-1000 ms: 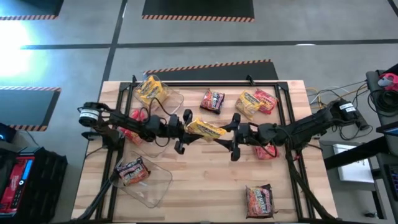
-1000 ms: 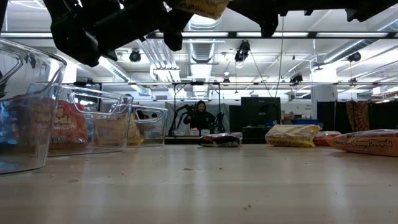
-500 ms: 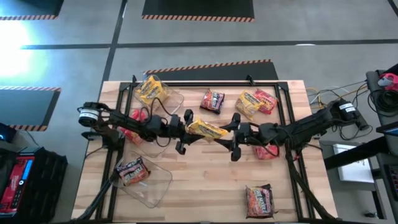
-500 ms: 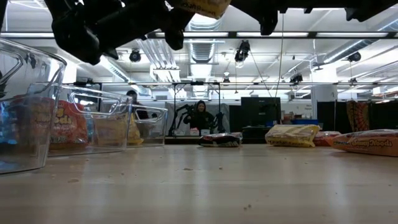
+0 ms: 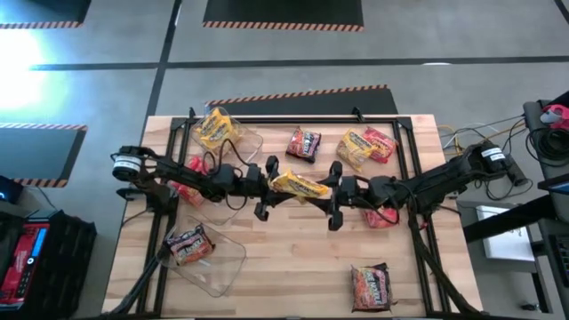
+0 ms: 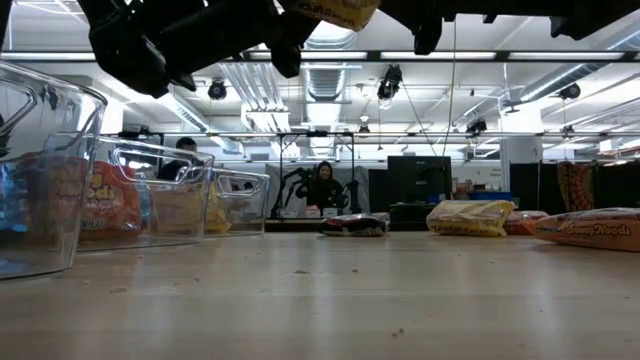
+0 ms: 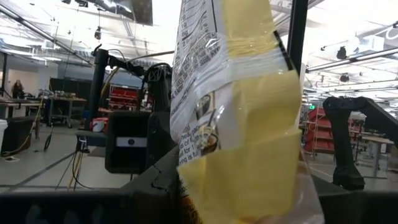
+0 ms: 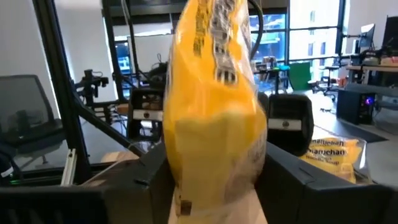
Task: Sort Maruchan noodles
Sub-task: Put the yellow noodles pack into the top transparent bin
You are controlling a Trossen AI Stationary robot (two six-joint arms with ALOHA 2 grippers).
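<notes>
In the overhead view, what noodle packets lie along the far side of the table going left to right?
Yellow packet in the clear bin → dark packet → yellow packet → red packet, which touches that yellow one.

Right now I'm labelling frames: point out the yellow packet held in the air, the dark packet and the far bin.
Yellow packet (image 5: pixel 298 185), high view, its middle.
Dark packet (image 5: pixel 304 144), high view, its middle.
Far bin (image 5: pixel 250 142), high view, its rim.

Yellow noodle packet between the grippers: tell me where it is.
High view: the yellow packet is at table centre, between the left gripper and right gripper, below the dark packet.
</notes>
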